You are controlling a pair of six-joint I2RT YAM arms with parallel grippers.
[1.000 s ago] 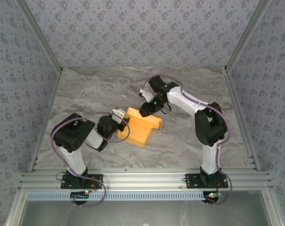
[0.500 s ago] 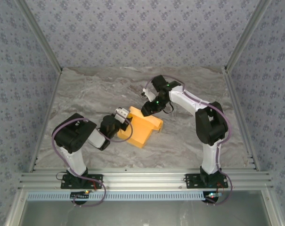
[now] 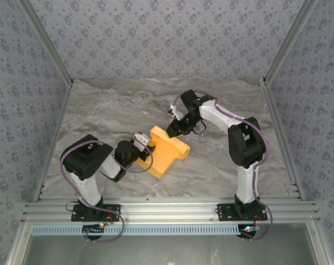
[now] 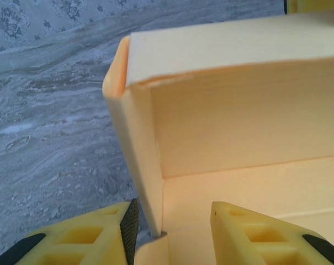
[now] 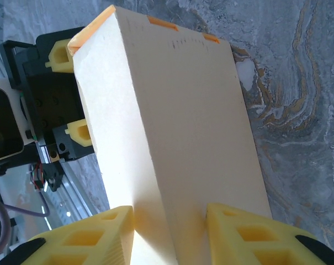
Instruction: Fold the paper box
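Marble tabletop [image 3: 100, 110], patterned walls [image 3: 155, 38] | left end effector [image 4: 173, 221] parted | right end effector [image 5: 169, 218] parted at paper box [image 3: 167, 152]

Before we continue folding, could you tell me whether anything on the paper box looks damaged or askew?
Slightly: in the left wrist view, the upper left corner of the paper box is ragged along its fold, and a flap bulges outward instead of lying flush.

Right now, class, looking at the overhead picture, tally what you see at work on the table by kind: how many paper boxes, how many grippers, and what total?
paper box: 1
grippers: 2 (left gripper, right gripper)
Total: 3
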